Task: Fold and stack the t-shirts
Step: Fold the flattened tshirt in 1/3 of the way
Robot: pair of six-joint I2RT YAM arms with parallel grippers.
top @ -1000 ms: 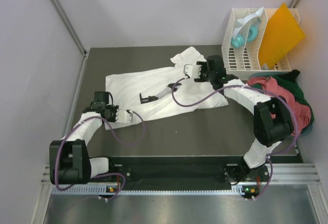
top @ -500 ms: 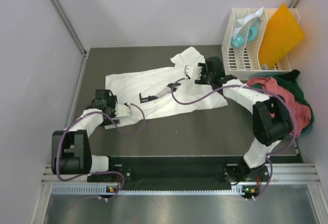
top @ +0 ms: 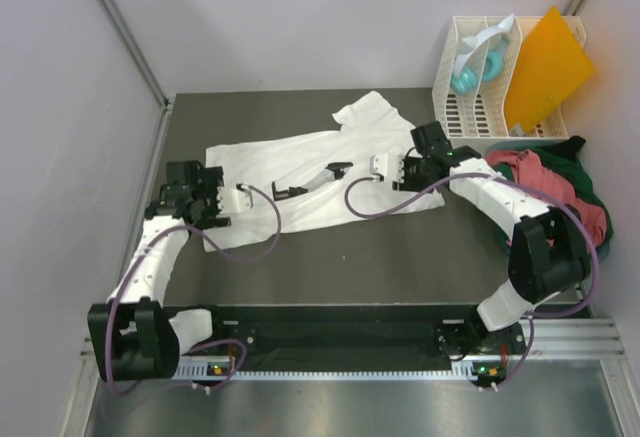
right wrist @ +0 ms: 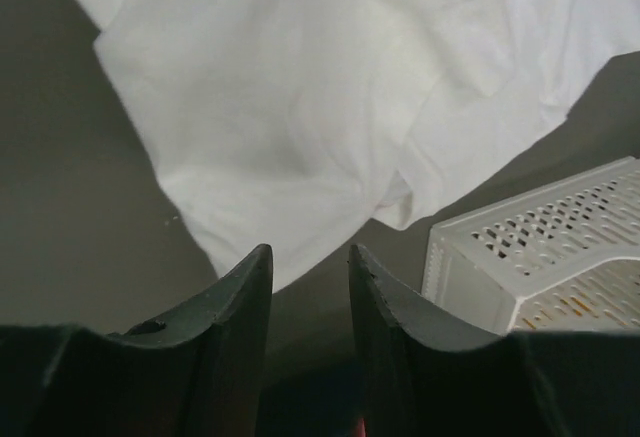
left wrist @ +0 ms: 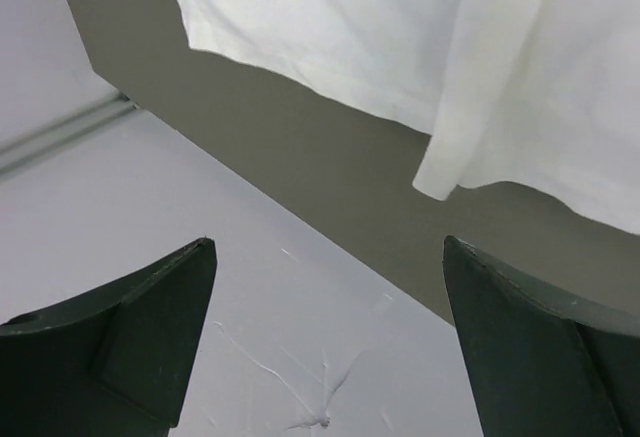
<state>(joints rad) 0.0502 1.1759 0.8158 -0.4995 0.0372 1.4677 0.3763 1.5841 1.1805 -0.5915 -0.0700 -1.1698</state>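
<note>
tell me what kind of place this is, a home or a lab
Most likely a robotics lab test cell, not a home: a left arm and right arm bolted to a metal rail, plain panel walls boxing in the dark table, and a white t-shirt spread on it.

Your top view sits high behind the arm bases (top: 480,332), looking down and forward from far off, so you've got the whole tabletop (top: 330,247) at once. Your left wrist view rides right behind the left pincer (left wrist: 328,247). It's very near, staring past both fingers at the hem of the white t-shirt (left wrist: 400,27) and the side wall (left wrist: 250,297). Your right wrist view is low and close too, peering between the fingers of the right pincer (right wrist: 308,254) at that same shirt's edge and a corner of the white rack (right wrist: 530,247). All three views share the shirt; the rack shows only from the top and the right wrist.
</note>
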